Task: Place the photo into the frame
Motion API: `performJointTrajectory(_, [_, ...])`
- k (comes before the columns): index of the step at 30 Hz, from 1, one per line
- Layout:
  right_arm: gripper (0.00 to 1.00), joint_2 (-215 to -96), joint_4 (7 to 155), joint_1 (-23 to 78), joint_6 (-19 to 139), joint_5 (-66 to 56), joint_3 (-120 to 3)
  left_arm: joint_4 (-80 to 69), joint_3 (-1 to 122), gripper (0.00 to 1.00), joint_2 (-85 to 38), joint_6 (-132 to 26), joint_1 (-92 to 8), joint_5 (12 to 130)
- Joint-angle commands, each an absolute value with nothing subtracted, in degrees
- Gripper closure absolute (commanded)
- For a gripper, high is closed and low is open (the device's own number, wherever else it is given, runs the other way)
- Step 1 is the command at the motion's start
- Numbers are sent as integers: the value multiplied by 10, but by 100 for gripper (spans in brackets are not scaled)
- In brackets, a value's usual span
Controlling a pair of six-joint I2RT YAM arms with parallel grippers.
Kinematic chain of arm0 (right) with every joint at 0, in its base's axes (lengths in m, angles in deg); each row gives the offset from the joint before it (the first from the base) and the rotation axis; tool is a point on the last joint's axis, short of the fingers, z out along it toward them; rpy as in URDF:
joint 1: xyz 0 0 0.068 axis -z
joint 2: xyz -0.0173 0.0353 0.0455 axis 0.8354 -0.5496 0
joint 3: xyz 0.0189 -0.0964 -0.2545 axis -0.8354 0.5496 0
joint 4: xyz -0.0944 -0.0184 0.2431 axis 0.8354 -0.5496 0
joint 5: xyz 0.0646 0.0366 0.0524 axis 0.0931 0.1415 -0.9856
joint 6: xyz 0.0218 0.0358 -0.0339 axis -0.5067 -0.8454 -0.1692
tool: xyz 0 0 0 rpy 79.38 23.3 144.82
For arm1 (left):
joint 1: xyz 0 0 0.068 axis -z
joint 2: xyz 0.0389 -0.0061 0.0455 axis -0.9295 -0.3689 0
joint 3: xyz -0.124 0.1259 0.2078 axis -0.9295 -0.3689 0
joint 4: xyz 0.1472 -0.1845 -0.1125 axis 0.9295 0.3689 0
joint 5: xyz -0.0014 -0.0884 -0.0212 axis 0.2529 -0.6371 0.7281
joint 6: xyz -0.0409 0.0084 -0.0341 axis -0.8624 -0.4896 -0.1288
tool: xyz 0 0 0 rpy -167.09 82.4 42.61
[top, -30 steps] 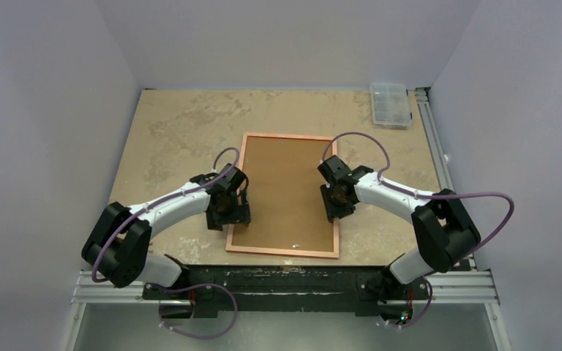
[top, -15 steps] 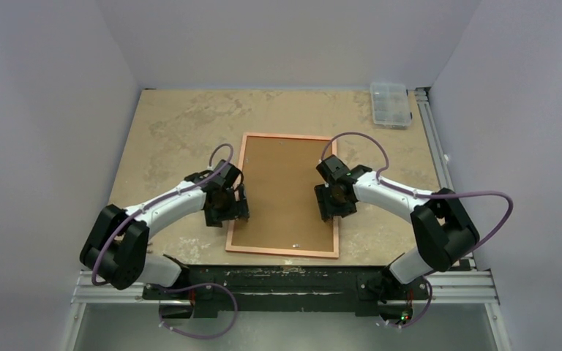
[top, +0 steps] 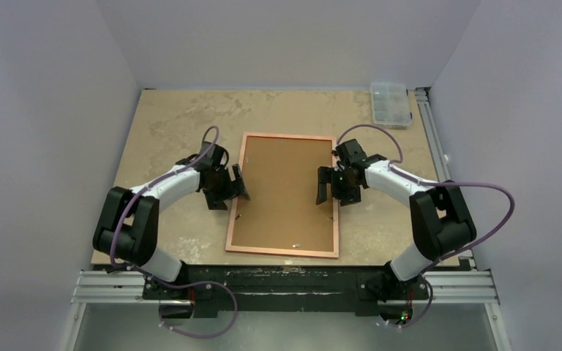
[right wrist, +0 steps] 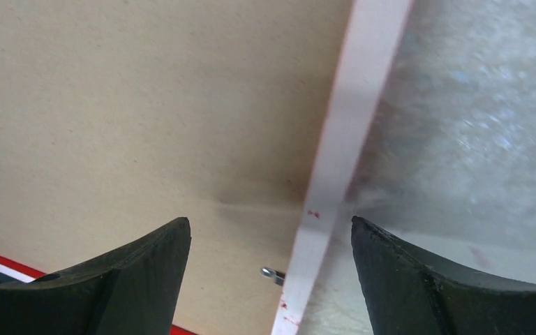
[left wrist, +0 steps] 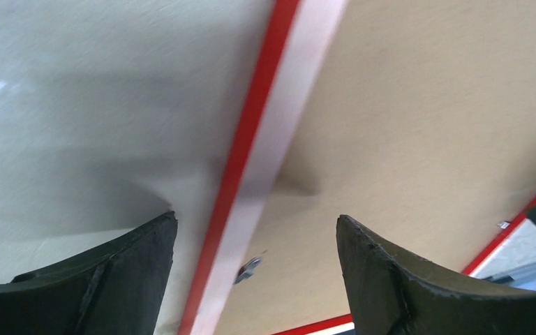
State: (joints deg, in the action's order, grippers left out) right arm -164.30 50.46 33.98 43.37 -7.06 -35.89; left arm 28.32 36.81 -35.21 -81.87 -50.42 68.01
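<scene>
Copper-backed frame lies flat; left gripper, right gripper above its edges.

I work on a mottled beige tabletop, boxed in by plain pale walls on three sides. A clear plastic box sits at its far right corner, beside a metal rail.

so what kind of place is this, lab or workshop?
Most likely a robot lab test cell: plain white walls box in a tan tabletop, an aluminium rail runs along its near edge, and a clear parts box stands in the far right corner.
</scene>
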Motion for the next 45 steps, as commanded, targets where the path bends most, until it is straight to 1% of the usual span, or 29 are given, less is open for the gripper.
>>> performJointTrajectory(1, [17, -1665, 537, 340, 430, -129, -403, 208, 379, 18, -380, -801, -502, 617])
performJointTrajectory(6, [17, -1651, 533, 340, 428, -142, -384, 187, 346, 18, -354, -816, -471, 609])
performJointTrajectory(12, [18, -1606, 521, 340, 430, -140, -324, 146, 295, 18, -335, -882, -379, 623])
performJointTrajectory(15, [17, -1575, 496, 339, 437, -91, -312, 139, 270, 18, -320, -917, -347, 643])
performJointTrajectory(17, [16, -1552, 480, 340, 444, -58, -316, 153, 257, 18, -301, -926, -345, 668])
performJointTrajectory(19, [15, -1536, 469, 339, 448, -46, -327, 189, 265, 17, -281, -920, -345, 701])
performJointTrajectory(22, [15, -1532, 443, 339, 458, 7, -350, 248, 300, 17, -272, -897, -346, 739])
performJointTrajectory(26, [14, -1533, 436, 339, 469, 40, -368, 279, 339, 16, -286, -874, -357, 751])
performJointTrajectory(33, [13, -1590, 470, 358, 435, 25, -393, 274, 404, 17, -336, -832, -426, 715])
performJointTrajectory(35, [14, -1618, 484, 360, 425, 14, -417, 276, 432, 17, -362, -817, -440, 711])
performJointTrajectory(39, [17, -1699, 470, 368, 421, 44, -492, 284, 483, 19, -413, -799, -456, 714])
performJointTrajectory(42, [19, -1743, 470, 385, 418, 49, -537, 281, 495, 23, -435, -798, -457, 714])
performJointTrajectory(45, [21, -1777, 462, 404, 420, 60, -568, 270, 491, 25, -446, -805, -457, 708])
